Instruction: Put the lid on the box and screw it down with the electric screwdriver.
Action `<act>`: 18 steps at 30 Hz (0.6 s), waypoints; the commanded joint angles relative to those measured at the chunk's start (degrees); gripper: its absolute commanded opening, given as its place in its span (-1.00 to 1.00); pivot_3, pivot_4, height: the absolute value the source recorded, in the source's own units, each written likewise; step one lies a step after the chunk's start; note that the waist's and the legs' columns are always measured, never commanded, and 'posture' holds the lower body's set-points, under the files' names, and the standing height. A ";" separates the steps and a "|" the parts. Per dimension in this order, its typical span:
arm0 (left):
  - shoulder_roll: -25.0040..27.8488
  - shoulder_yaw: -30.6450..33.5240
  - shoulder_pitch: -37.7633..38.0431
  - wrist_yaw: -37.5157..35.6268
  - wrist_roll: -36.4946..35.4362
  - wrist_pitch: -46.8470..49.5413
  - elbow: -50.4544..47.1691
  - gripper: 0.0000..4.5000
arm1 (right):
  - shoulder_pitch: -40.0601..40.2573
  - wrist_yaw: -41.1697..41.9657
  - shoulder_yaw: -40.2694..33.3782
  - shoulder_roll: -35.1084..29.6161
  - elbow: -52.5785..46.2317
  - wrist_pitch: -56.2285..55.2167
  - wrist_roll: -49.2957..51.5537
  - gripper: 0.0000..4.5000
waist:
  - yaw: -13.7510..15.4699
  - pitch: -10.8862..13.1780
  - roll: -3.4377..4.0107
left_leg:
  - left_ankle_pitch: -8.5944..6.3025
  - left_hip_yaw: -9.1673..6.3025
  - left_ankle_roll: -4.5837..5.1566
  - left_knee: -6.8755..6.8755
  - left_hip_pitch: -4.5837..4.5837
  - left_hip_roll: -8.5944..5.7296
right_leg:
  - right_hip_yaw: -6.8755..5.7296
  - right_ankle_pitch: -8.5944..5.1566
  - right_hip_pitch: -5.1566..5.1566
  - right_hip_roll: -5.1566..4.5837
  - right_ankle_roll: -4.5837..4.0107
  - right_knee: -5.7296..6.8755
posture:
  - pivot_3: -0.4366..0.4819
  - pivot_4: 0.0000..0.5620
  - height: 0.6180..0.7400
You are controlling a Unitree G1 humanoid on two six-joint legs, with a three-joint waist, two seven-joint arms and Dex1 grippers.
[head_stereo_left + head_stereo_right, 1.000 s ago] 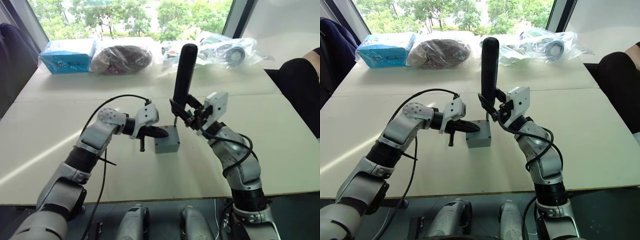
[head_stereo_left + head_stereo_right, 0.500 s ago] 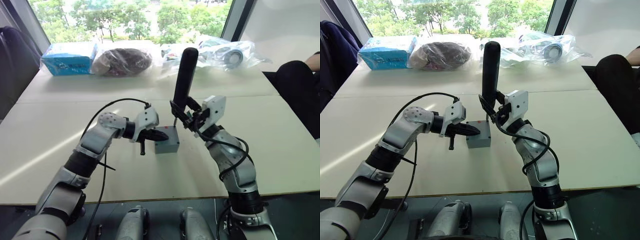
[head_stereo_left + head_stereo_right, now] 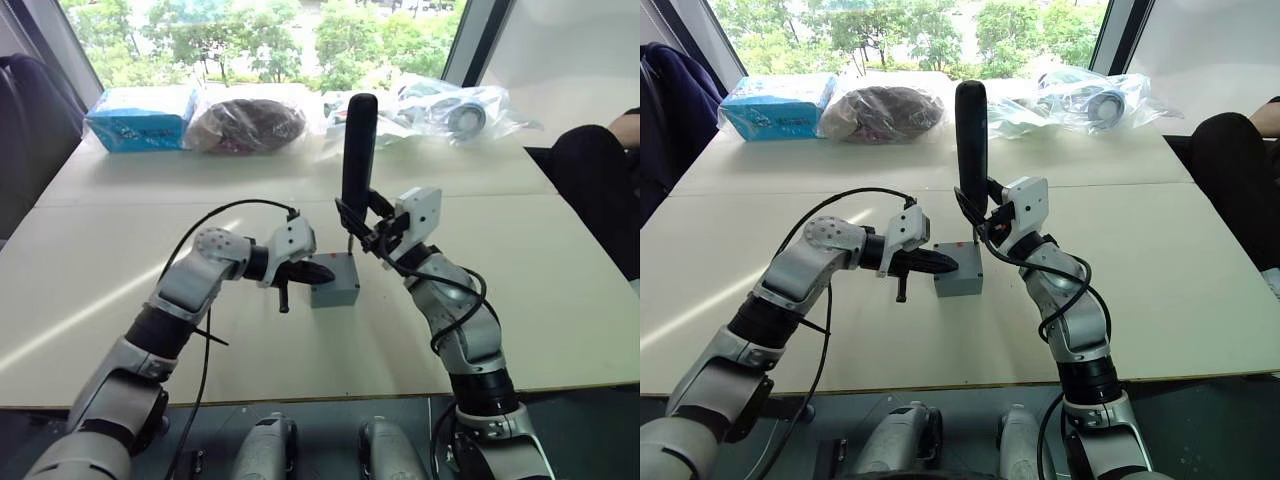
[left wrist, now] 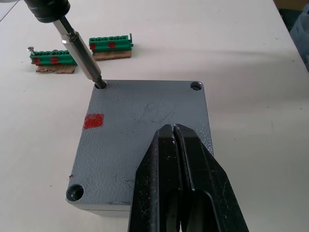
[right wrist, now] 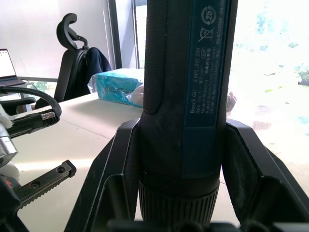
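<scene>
The grey lid point(image 4: 145, 113) lies on top of the grey box point(image 3: 334, 288), with a red mark near one edge. My left gripper point(image 4: 173, 131) is shut, and its tips press down on the lid point(image 3: 333, 267). My right gripper point(image 3: 366, 226) is shut on the electric screwdriver point(image 3: 357, 150), a black cylinder standing nearly upright over the box. Its metal bit point(image 4: 79, 53) sits in a corner screw hole of the lid. In the right wrist view the screwdriver body point(image 5: 186, 96) stands between the two fingers point(image 5: 120, 164).
Two small green terminal blocks point(image 4: 111, 44) lie on the table just beyond the box. At the table's far edge are a blue carton point(image 3: 140, 112) and plastic bags point(image 3: 245, 118). A person in black point(image 3: 600, 170) sits at the right.
The screwdriver's top has swung left, so it stands more upright, with the bit still at the lid's corner. My left gripper stays pressed on the lid.
</scene>
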 commanded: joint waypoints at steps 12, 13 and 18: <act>1.15 0.20 1.30 1.17 0.77 1.28 -1.95 -1.00 | 2.35 1.50 -1.25 0.67 4.95 0.65 1.39 -0.20 | -0.04 -0.04 -0.04 | -0.01 0.00 -0.01 -0.06 0.05 0.00 | 0.00 -0.07 0.01 -0.03 -0.12 -0.01 | -0.05 -0.47 1.00; 1.38 0.02 1.78 1.12 0.83 1.20 -2.32 -1.00 | 2.66 1.57 -0.87 0.59 4.82 0.38 1.00 -0.20 | -0.04 -0.04 -0.04 | -0.01 0.00 -0.01 -0.07 0.05 0.00 | 0.00 -0.07 0.01 -0.03 -0.12 -0.01 | -0.05 -0.47 1.00; 1.40 -0.16 2.48 1.68 0.93 1.24 -2.82 -1.00 | 4.34 1.51 -0.05 1.79 4.96 -0.78 1.15 -0.20 | -0.06 -0.11 -0.10 | -0.02 0.00 -0.01 -0.12 0.10 0.01 | 0.00 -0.08 0.02 -0.07 -0.15 -0.03 | -0.05 -0.47 1.00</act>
